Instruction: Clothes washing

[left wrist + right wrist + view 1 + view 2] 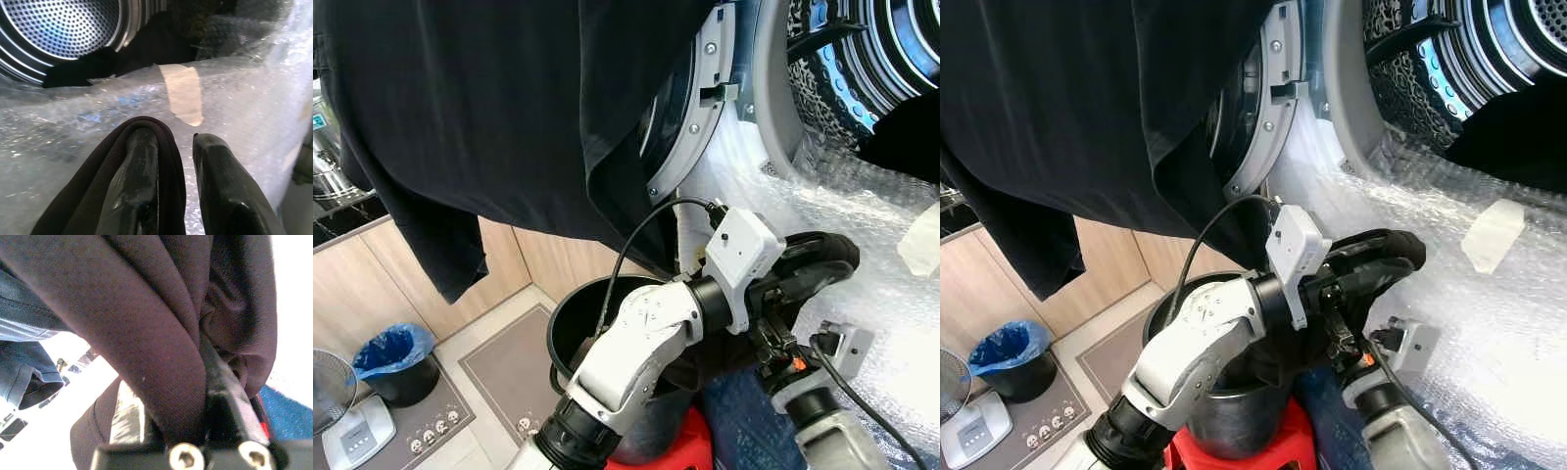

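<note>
At twelve o'clock, a black garment (509, 108) hangs broad and matte across the washer door (700, 108), one loose sleeve drooping at eight o'clock. The drum (862, 59) gapes at two o'clock, bubble wrap (862, 225) lining its front (one tape patch on it). The left end effector (176, 147) is spread, dark cloth sleeved over one finger. The right end effector (171, 396) pinches maroon-dark cloth (146, 323). Below: a black bucket (578, 323) on a red stool (690, 446). No legible writing.

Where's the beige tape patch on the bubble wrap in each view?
Left eye view: tape patch at right edge, below the drum.
Right eye view: right of centre, below the drum.
Left wrist view: upper middle, beyond left gripper.
Right wrist view: dark cloth instead.
Shared landmark: the drum.
</note>
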Controlling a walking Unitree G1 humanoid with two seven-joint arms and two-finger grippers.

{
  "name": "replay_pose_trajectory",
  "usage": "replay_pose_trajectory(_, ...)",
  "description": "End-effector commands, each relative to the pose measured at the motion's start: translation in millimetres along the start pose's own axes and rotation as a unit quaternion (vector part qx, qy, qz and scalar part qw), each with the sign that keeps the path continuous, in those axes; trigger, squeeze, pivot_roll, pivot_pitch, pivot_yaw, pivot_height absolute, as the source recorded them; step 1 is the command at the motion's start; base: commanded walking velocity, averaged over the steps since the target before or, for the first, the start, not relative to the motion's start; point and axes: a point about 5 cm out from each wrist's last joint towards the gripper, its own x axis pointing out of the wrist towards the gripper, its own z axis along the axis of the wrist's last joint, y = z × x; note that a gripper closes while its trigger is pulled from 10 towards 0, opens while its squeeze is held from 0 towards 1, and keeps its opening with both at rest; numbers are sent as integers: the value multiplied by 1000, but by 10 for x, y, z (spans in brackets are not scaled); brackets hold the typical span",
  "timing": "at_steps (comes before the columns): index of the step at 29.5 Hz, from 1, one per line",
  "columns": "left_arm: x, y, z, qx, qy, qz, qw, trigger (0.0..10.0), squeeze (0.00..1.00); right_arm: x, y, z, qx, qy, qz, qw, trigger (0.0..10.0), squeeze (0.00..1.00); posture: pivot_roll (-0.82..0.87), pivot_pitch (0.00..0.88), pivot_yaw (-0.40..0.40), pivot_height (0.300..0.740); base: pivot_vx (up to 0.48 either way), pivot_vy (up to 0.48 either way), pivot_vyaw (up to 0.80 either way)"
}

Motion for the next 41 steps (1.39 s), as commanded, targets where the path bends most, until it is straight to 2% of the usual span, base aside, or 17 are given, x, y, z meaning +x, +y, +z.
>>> replay_pose_trajectory(1,-48,-32,96,1,-7,-19,1000,10000,1000,-37,42,56,-8,10,39,999,0,0,-206,0,75,740,0,0,0)
replay_pose_trajectory(5,-110,-48,101,6,11,-35,999,10000,1000,-91,5,97,-24,36,69,997,0,0,-200,0,76,740,0,0,0)
replay_pose_trajectory(11,-297,-50,64,30,68,-69,995,10000,1000,-174,-46,208,-62,84,127,986,0,0,-198,0,75,740,0,0,0)
replay_pose_trajectory(16,-528,-53,50,18,120,-103,987,10000,1000,-223,-138,306,-88,123,152,977,0,0,-192,0,66,740,0,0,0)
replay_pose_trajectory(22,-721,-17,68,17,150,-114,982,10000,1000,-298,-191,413,-105,147,176,967,0,0,-190,0,57,740,0,0,0)
replay_pose_trajectory(25,-907,14,74,18,178,-126,976,10000,1000,-366,-230,532,-119,163,197,959,0,0,-189,0,50,740,0,0,0)
replay_pose_trajectory(27,-936,22,74,16,184,-127,975,10000,1000,-378,-232,549,-120,167,203,957,0,0,-189,0,50,740,0,0,0)
replay_pose_trajectory(28,-972,19,76,24,187,-132,973,10000,259,-399,-224,558,-125,178,215,952,0,0,-189,0,47,740,0,0,0)
replay_pose_trajectory(29,-1021,9,62,29,197,-139,970,10000,0,-421,-203,567,-131,189,231,945,0,0,-188,0,47,740,0,0,0)
replay_pose_trajectory(30,-1021,9,62,29,197,-139,970,10000,0,-421,-203,567,-131,189,231,945,0,0,-188,0,47,740,0,0,0)
replay_pose_trajectory(32,-1086,-4,51,43,200,-148,968,10000,0,-452,-171,581,-140,206,252,935,0,0,-189,0,47,740,0,0,0)
replay_pose_trajectory(33,-1114,13,20,40,209,-142,967,10000,0,-458,-144,610,-144,210,263,931,3725,0,-190,0,47,740,0,0,0)
replay_pose_trajectory(34,-1130,28,0,38,215,-136,966,10000,0,-460,-127,630,-147,211,269,928,3725,0,-190,0,47,740,0,0,0)
replay_pose_trajectory(35,-1144,39,-21,37,220,-131,966,10000,0,-464,-103,660,-148,209,278,926,8157,0,-192,0,47,740,0,0,0)
replay_pose_trajectory(36,-1202,50,-94,40,235,-122,963,10000,0,-470,-47,757,-144,204,301,920,10000,0,-194,0,46,740,0,0,0)
replay_pose_trajectory(39,-1262,48,-153,27,252,-117,960,10000,0,-479,-14,824,-143,203,317,915,10000,0,-198,0,48,740,0,0,0)
replay_pose_trajectory(41,-1373,42,-255,34,272,-114,955,10000,0,-459,56,953,-148,193,340,908,10000,0,-204,0,48,740,0,0,0)
